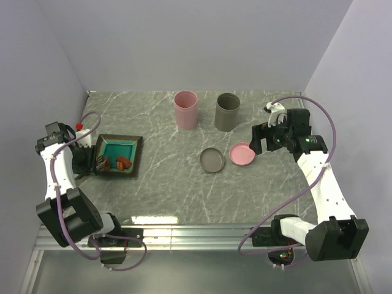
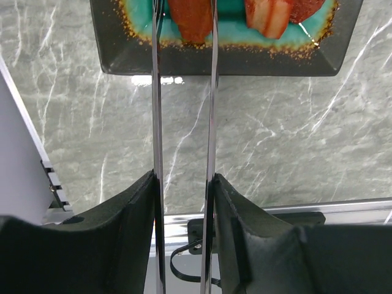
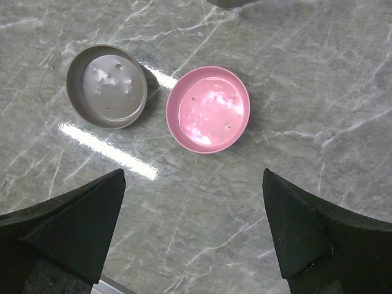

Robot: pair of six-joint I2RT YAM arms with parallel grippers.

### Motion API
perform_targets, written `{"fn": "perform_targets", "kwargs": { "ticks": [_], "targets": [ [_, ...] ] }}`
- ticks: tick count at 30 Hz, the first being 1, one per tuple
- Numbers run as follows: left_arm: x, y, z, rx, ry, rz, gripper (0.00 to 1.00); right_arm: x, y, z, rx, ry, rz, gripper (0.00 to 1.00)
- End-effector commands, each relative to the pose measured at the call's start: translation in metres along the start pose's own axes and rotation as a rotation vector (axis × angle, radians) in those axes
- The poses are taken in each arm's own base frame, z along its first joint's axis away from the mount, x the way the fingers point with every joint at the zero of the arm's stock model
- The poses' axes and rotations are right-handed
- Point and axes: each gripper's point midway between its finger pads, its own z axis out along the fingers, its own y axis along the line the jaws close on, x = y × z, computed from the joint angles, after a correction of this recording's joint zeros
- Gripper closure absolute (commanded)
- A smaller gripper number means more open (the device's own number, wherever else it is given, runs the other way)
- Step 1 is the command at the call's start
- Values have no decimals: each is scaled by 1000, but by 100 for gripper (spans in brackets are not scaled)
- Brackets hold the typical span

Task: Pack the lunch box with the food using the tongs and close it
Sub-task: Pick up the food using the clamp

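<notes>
Ahead of the left hand (image 2: 184, 184), half-closed on the tongs (image 2: 157, 122), lies the food (image 2: 190, 18).

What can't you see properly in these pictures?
- Left wrist view: the tips of the slim grey metal tongs and most of the red and orange toy food pieces are cut off by the top edge.
- Top view: those food pieces are too small to tell apart.
- Top view: the inside bottoms of the tall pink cup and tall grey cup are hidden by their own walls.
</notes>
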Motion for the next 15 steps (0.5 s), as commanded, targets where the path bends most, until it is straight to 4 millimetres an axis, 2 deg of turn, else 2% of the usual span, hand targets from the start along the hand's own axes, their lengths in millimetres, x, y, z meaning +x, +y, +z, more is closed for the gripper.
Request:
{"fn": "perform_targets", "kwargs": {
  "ticks": [1,3,6,12,15],
  "targets": [
    [8,-1,-8,-25,4,15,54,-9,1,-7,10,-37,-30,0],
    [10,-2,-8,-22,9,14,51,-9,2,-7,9,-36,-31,0],
    [10,-4,-8,-12,9,15,51,-9,1,-8,14,-42,-32,0],
    [6,-4,-8,-9,2,13,59,-7,1,-7,19,-39,-32,0],
    [-3,-4,-15,-10,-29,11,64,-6,1,-8,20,-41,-33,0]
  ]
}}
